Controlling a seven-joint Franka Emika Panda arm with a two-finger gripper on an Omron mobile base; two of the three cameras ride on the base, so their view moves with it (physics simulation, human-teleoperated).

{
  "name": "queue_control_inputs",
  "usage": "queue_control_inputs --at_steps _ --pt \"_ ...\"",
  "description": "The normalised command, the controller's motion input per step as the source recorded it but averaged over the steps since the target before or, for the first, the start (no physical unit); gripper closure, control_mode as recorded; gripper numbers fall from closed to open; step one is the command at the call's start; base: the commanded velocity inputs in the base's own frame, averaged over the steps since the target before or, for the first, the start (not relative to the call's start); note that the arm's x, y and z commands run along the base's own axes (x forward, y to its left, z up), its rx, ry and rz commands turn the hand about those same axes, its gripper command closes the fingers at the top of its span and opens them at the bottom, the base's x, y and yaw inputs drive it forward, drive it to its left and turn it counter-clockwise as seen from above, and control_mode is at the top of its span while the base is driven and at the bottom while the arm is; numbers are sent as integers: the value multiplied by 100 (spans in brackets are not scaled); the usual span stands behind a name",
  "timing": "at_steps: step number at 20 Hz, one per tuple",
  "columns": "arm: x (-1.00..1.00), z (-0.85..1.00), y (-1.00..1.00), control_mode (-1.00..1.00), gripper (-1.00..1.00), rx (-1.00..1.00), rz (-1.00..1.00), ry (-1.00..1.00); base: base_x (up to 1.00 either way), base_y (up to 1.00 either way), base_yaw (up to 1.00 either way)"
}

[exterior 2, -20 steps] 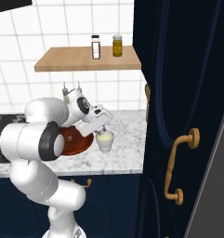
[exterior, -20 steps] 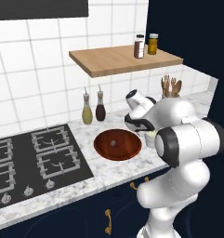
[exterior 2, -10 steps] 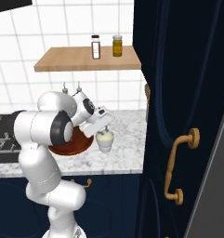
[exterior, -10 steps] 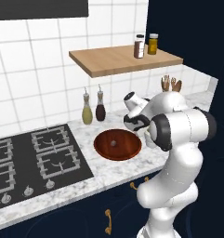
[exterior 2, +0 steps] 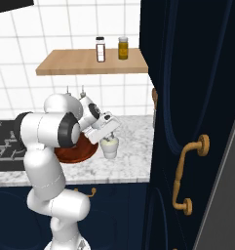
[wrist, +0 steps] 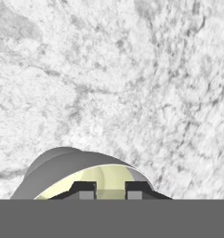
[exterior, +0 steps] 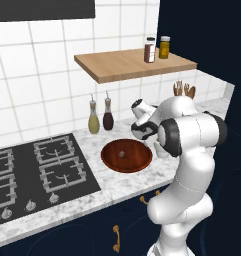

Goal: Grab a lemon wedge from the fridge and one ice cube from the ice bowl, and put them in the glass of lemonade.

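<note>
Marble counter [wrist: 132, 74]: pale grey-veined stone across the upper part of my hand view; the glass of lemonade [exterior 2: 109, 146] stands on it, at the lower centre of that view.
Gripper [wrist: 110, 189]: my fingers stand a narrow gap apart, right over the yellow drink; something pale yellow sits between the tips, but I cannot tell whether it is the wedge or just the drink.
Ice bowl [exterior: 127, 155]: brown wooden bowl at the centre of the left view, just beside the glass, with one small ice cube [exterior: 122, 153] in it.
Risk: if I let go off-centre, a small piece could hit the rim and fall on the counter; dropping lower could knock the glass.
Around: two oil bottles [exterior: 101, 116] behind the bowl, stove [exterior: 34, 172] at lower left, shelf [exterior: 134, 64] with two jars [exterior: 157, 49] above.
In the way: nothing between my fingers and the glass, as far as I can judge.
</note>
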Motion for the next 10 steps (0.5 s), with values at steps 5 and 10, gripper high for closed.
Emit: queue_control_inputs --at_steps 5,10 --pt "-2 0 0 -100 100 0 0 0 0 0 0" --pt "-10 5 0 -100 -100 0 0 0 0 0 0"
